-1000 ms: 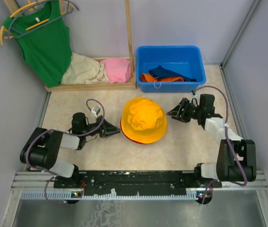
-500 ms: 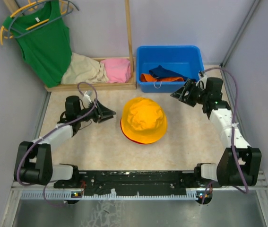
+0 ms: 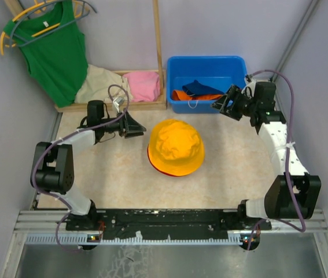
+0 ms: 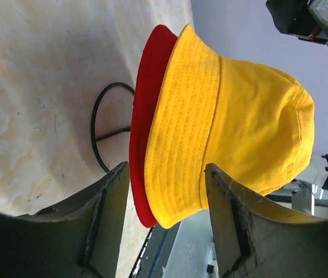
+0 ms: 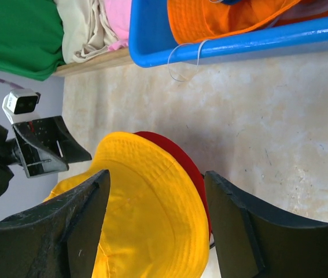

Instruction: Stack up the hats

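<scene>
light: bright, even | shadows: soft, faint | focus: sharp | glare: none

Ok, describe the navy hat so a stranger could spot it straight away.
Look at the far side of the table for the blue plastic bin, right of the wooden rack. Two crumpled hats lie inside; the navy hat is the dark one, behind the bright orange hat.

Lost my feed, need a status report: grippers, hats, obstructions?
Left gripper open, empty. Right gripper open, empty, by blue bin. Yellow hat on red hat; navy hat, orange hat in bin. Nothing in the way.
</scene>
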Robot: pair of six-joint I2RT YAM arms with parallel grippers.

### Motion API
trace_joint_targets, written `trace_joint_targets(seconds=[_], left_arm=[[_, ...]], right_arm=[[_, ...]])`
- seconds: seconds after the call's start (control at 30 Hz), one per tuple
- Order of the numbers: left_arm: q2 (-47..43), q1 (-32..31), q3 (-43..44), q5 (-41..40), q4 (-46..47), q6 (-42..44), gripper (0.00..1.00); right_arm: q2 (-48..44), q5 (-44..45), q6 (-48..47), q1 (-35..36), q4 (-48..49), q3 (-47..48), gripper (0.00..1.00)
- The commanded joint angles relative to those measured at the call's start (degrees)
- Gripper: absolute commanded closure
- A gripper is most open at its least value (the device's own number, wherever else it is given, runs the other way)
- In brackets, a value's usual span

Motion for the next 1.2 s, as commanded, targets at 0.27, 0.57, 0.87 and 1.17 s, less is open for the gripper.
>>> trace_joint_targets(seconds=[0.27,0.57,0.87,1.17], left_arm=[[8.0,-2.1,7.1,7.9,3.8,3.6,0.36],[11.9,-5.9,8.3,7.7,8.1,0.5,0.35],[12.4,-6.6,6.2,8.6,19.0,-7.2,0.64],[14.1,-6.5,1.4,8.5,23.3,-9.1,1.00]], right_arm=[[-1.2,-1.0,0.2,0.2,0.6,-0.1,0.34],[-1.8,-1.1,-0.2,0.2,0.5,-1.6,0.34],[-1.8,-0.8,-0.4,0.1,0.2,-4.3,0.34],[-3.7,-1.9,0.1,0.0,0.4,-9.2,0.34]])
